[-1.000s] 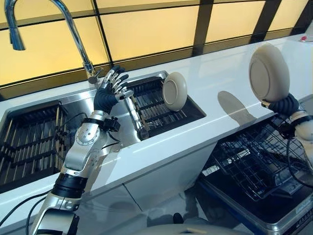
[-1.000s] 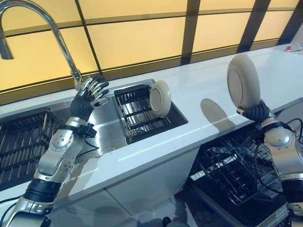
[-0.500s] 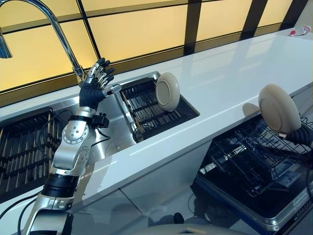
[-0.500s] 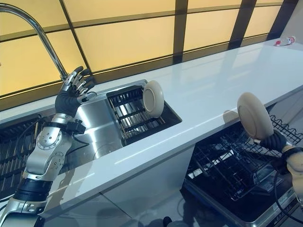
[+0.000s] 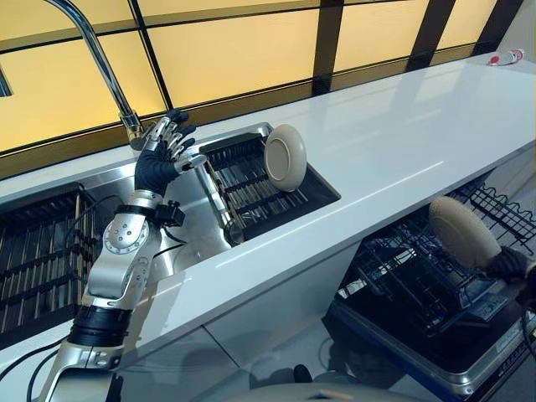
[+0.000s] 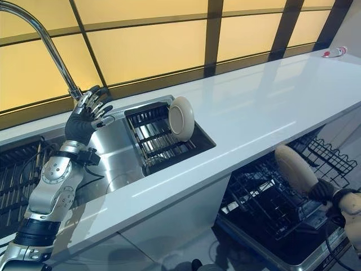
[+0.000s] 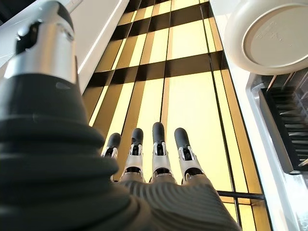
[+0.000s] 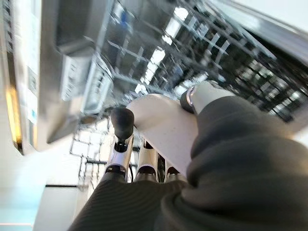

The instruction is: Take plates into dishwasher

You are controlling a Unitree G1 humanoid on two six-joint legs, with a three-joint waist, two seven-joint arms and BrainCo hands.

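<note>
1. Down from above the counter (image 5: 394, 159) has come the right hand (image 6: 322, 191), its fingers clamped on a plate (image 5: 463, 232) now just over the dishwasher rack (image 5: 419, 276).
2. Risk, I'd say: the tilted plate strikes the wires, or slips from that rim-only grip.
3. Both plates are cream, round and glossy; the second plate (image 5: 285, 157) stands on edge in the sink rack (image 5: 243, 180).
4. The left hand (image 5: 163, 151) hovers by the faucet (image 5: 100, 59), fingers straight, empty.
</note>
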